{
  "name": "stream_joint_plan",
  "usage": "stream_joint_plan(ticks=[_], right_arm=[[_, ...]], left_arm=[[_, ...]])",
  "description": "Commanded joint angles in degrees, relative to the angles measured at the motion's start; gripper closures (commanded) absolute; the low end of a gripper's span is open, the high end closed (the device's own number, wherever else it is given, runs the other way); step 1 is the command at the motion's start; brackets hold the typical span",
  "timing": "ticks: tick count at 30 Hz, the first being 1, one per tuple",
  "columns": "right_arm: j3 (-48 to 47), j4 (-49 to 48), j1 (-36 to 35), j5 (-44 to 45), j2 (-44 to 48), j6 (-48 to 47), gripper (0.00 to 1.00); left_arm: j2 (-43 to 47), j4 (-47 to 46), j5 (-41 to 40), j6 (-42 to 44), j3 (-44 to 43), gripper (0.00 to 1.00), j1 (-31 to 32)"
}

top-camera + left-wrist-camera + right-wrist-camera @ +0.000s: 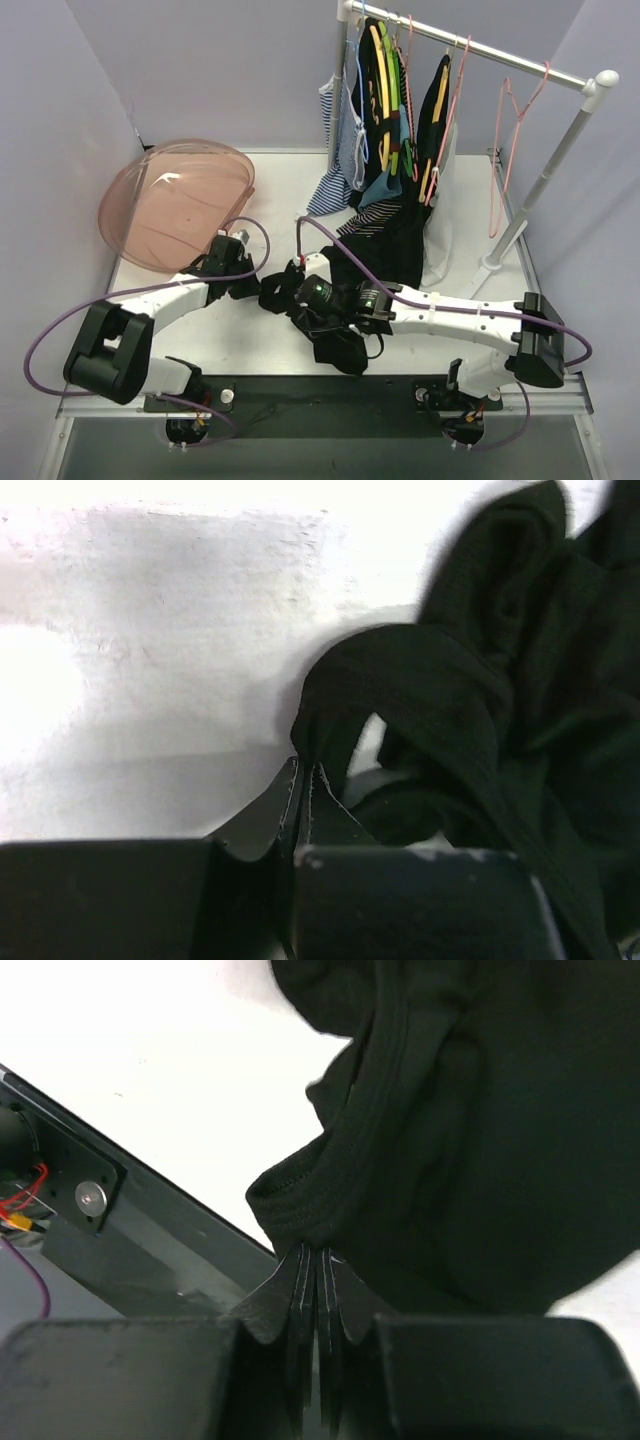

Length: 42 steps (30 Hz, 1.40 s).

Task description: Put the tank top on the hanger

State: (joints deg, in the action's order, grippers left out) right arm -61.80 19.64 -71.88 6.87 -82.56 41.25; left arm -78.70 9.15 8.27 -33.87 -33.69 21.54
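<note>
Two pinches on the tank top (pixel 338 350), bunched on the table (pixel 250 340) near centre, between the arms. Left wrist view: left gripper (pixel 303 772) pressed together on a thin strap fold. Right wrist view: right gripper (pixel 312 1255) clamped on a stitched hem. Only the top view shows the hanger (pixel 503 150), pink, on the far-right rail (pixel 480 47), well apart.

My desk (pixel 250 340) is white and flat. Left rear: a pink see-through bowl (pixel 180 205) lies tilted, against the left wall. Right rear: the white foot of a clothes rack (pixel 497 264) stands on the surface. Centre front: the black tank top (pixel 340 352), bunched, its lower end resting on the surface.
</note>
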Motion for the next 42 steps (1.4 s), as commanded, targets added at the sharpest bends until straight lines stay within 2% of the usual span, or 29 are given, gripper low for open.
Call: stream_joint_plan(ticks=[1, 6, 7, 10, 17, 22, 24, 27, 28, 30, 33, 34, 36, 37, 40, 41, 42], right_arm=[[-1.8, 3.8, -0.4, 5.9, 6.7, -8.5, 1.0], [-8.8, 7.2, 0.9, 8.0, 14.9, -20.1, 1.0], [-12.9, 9.3, 1.2, 8.6, 15.4, -21.6, 1.0], [-21.6, 13.3, 2.0, 10.3, 15.9, -26.9, 1.0], [-36.8, 16.9, 2.3, 14.5, 16.7, -33.0, 1.0], [-38.7, 17.5, 2.2, 17.3, 18.8, -34.1, 1.0], [-37.3, 17.7, 2.4, 18.4, 19.9, -34.0, 1.0], [-33.8, 17.6, 4.5, 18.1, 21.3, -31.3, 1.0], [-29.9, 17.6, 7.1, 17.3, 21.7, -30.2, 1.0], [-25.0, 17.5, 10.2, 16.6, 22.9, -26.8, 1.0], [-13.5, 17.5, 14.6, 17.0, 25.6, -20.0, 1.0], [-7.3, 17.5, 15.4, 17.1, 26.5, -16.5, 1.0], [-2.0, 17.8, 17.6, 16.9, 29.3, -13.6, 1.0], [1.0, 18.4, 18.3, 16.9, 30.2, -12.4, 1.0], [9.2, 21.1, 21.2, 15.5, 33.8, -8.0, 1.0], [12.0, 21.8, 22.6, 14.5, 35.4, -6.5, 1.0], [13.0, 22.4, 23.1, 13.9, 36.2, -6.1, 0.97]], left_arm=[[13.0, 5.4, 1.2, 2.1, -5.3, 1.0, -0.5], [27.3, 12.8, 1.9, 6.3, -13.9, 1.0, -2.2], [30.3, 13.5, 1.7, 7.3, -15.8, 1.0, -2.5], [33.2, 15.2, 1.3, 9.3, -24.8, 1.0, -3.1], [31.5, 16.3, 2.3, 12.5, -45.5, 1.0, -3.1], [29.4, 16.0, 4.5, 12.5, -55.8, 1.0, -2.4], [29.0, 14.6, 6.4, 11.5, -56.7, 1.0, -1.9], [28.7, 12.0, 10.3, 8.8, -53.9, 1.0, -1.7], [28.7, 10.7, 11.7, 7.3, -52.3, 1.0, -1.7], [28.7, 5.3, 17.2, 2.1, -45.0, 1.0, -1.4], [28.3, -2.7, 20.8, -4.6, -32.5, 1.0, 0.3], [28.0, -4.3, 20.2, -5.2, -29.8, 1.0, 3.6], [26.8, -6.9, 15.2, -4.5, -22.9, 1.0, 9.5], [24.8, -7.3, 13.3, -4.0, -21.2, 1.0, 15.7], [17.0, -10.5, 8.5, -4.0, -15.7, 1.0, 23.5], [14.6, -12.4, 8.3, -4.3, -14.8, 1.0, 24.3], [12.2, -13.3, 8.4, -5.2, -14.0, 0.9, 25.1]])
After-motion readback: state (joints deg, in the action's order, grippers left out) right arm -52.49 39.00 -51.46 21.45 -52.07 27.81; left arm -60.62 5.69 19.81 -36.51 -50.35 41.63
